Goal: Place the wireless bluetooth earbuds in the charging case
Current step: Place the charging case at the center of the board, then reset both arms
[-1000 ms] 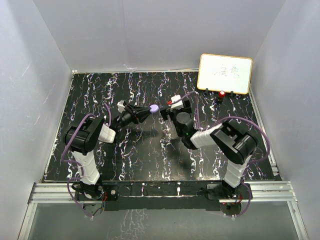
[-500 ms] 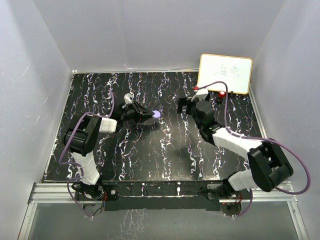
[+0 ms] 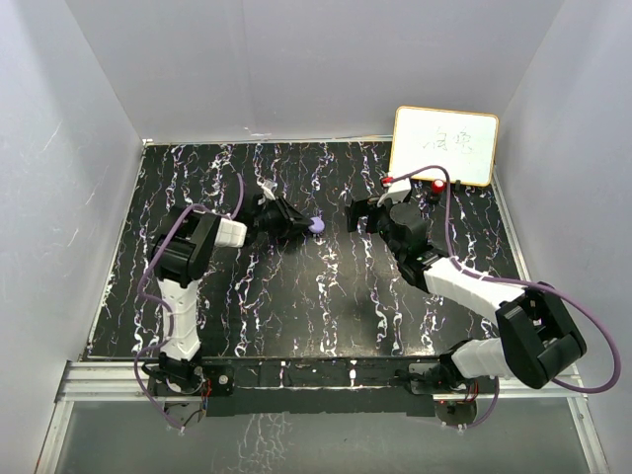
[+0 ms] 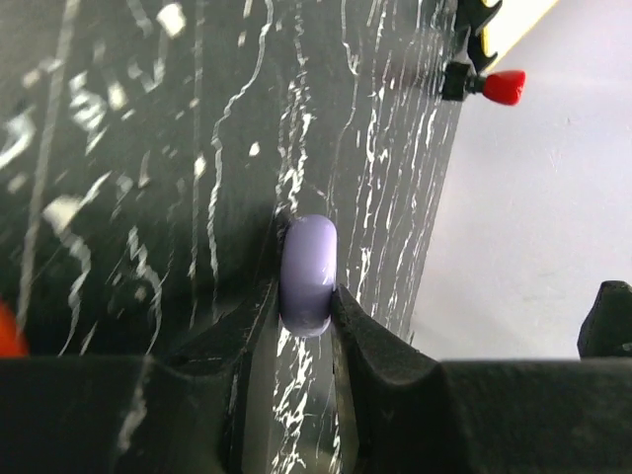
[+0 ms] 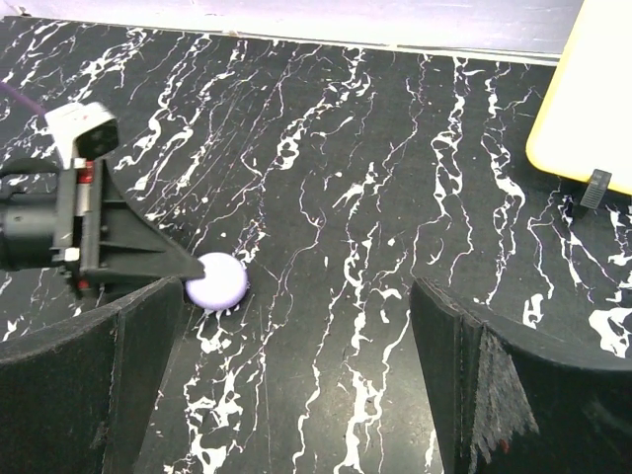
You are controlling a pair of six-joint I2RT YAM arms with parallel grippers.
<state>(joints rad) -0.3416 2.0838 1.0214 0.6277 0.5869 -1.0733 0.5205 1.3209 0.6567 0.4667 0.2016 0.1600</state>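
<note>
Top view: the left gripper [image 3: 307,225] pinches the pale purple charging case [image 3: 316,226] over the middle of the table [image 3: 296,306], toward the far side. The case is too small here to show any seam. The right gripper [image 3: 370,209] stands just right of it, jaws spread wide.

Left wrist view: the case [image 4: 307,275] sits edge-on between both fingers. Whether earbuds sit inside cannot be told. A red shape [image 4: 5,331] is cut off by the left edge.

Right wrist view: the wide jaws frame the case [image 5: 217,280] but stand apart from it.
</note>
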